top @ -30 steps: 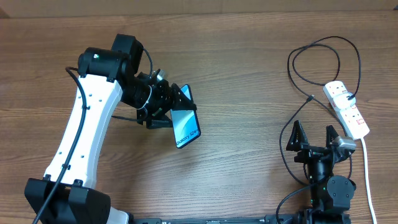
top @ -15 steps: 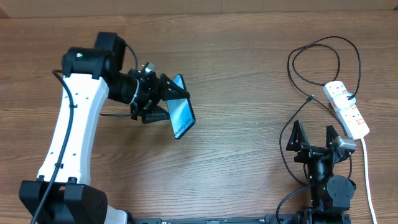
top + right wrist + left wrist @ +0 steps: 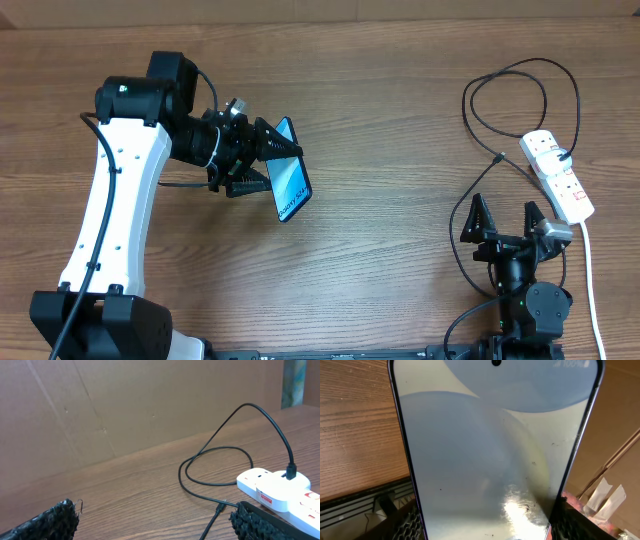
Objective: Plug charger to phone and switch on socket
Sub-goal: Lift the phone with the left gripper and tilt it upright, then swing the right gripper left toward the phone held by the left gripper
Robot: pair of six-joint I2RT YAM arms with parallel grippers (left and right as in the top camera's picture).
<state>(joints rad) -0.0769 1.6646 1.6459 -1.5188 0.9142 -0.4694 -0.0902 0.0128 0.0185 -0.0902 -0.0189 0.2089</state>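
My left gripper [image 3: 268,166] is shut on the phone [image 3: 291,184] and holds it tilted above the table's left half. In the left wrist view the phone's pale screen [image 3: 495,450] fills the frame between my fingers. The socket [image 3: 556,175] lies at the right edge. The charger's white plug [image 3: 566,155] sits in it, and its cable [image 3: 520,70] loops back to a connector tip [image 3: 499,157] lying on the wood. My right gripper [image 3: 505,212] stands open just below that tip. The right wrist view shows the tip [image 3: 220,508] near the right finger, beside the socket [image 3: 272,491].
The socket's thick white cord [image 3: 590,270] runs down the right edge past my right arm. A cardboard wall [image 3: 125,405] stands behind the table's far edge. Bare wood [image 3: 400,200] lies between the two arms.
Over the last second my left arm has carried the phone up and to the left, then nearly stopped. The right arm, charger and socket have not moved.
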